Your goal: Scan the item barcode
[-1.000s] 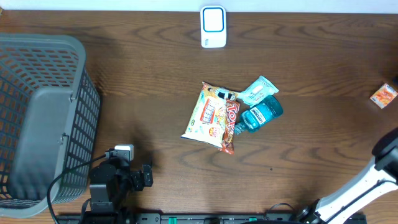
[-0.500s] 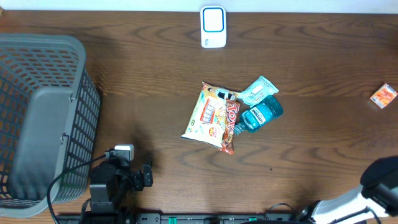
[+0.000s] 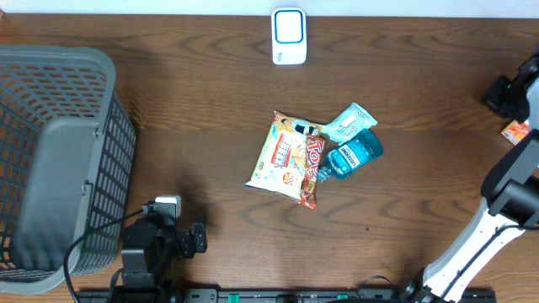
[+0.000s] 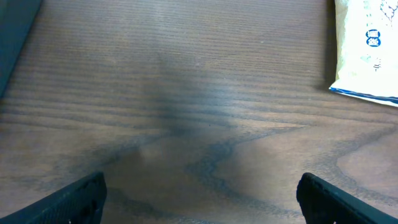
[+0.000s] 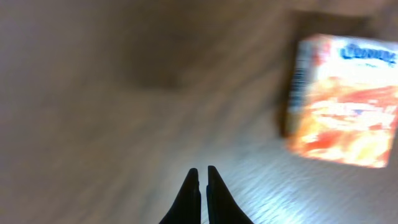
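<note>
A grey basket (image 3: pixel 59 160) fills the left end of the bench, and no view shows it whole. My left arm (image 3: pixel 156 248) sits at the front edge, just right of the basket. From above I cannot make out how its jaws stand. The left wrist view settles it: my left jaws are wide, one finger (image 4: pixel 78 199) in each bottom corner, with only bare bench (image 4: pixel 186 93) between them. That view also catches the pale corner of a snack bag (image 4: pixel 367 50) at its upper right.

In the middle of the bench the overhead view shows that bag's printed face. A candy bar (image 3: pixel 312 172) lies along its right side, and a blue bottle (image 3: pixel 354 154) and a teal packet (image 3: pixel 348 122) are bunched against them. The white scanner (image 3: pixel 288 36) stands at the far edge, about midway along, well apart from the pile. Neither wrist view shows it.

Near the right edge lies a small orange box (image 3: pixel 515 130), partly covered from above by my right arm (image 3: pixel 512 88). The right wrist view is blurred. It shows the box flat on the bench with a barcode (image 5: pixel 298 74) along its left side. My right jaws are pressed together and hold nothing; the box lies apart from their tips.
</note>
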